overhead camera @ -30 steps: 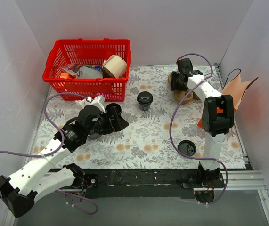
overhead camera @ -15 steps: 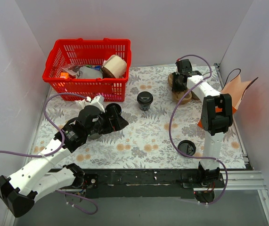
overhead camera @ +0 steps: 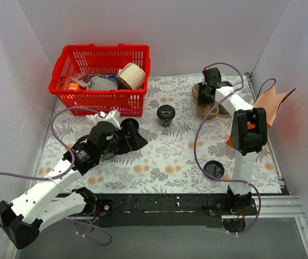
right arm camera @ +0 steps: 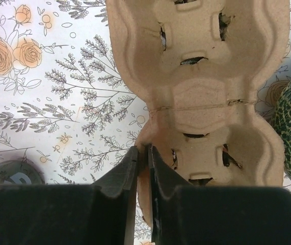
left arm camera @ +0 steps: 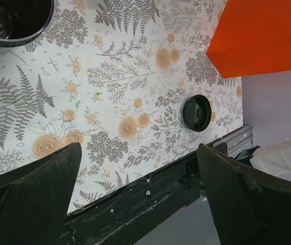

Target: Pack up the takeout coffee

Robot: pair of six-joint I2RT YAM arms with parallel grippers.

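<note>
Takeout coffee is sitting upright on the floral table, toward the back middle. It is just right of the red basket, apart from it, and neither hand is holding it. Left hand is hovering near the cup on its near-left side. Its jaws are standing wide apart with nothing between them; the left wrist view shows only tablecloth in the gap. Right hand is reaching to the far right of the table, well apart from the cup. Its fingers are pinching together on the left rim of the cardboard cup carrier, so it is gripping that edge. The carrier is lying flat with its cup wells facing up. Black lid is lying flat near the front right, well apart from the cup. Orange paper item is standing against the right wall beside the right arm. The basket is holding mixed items, including a tan round one.
</note>
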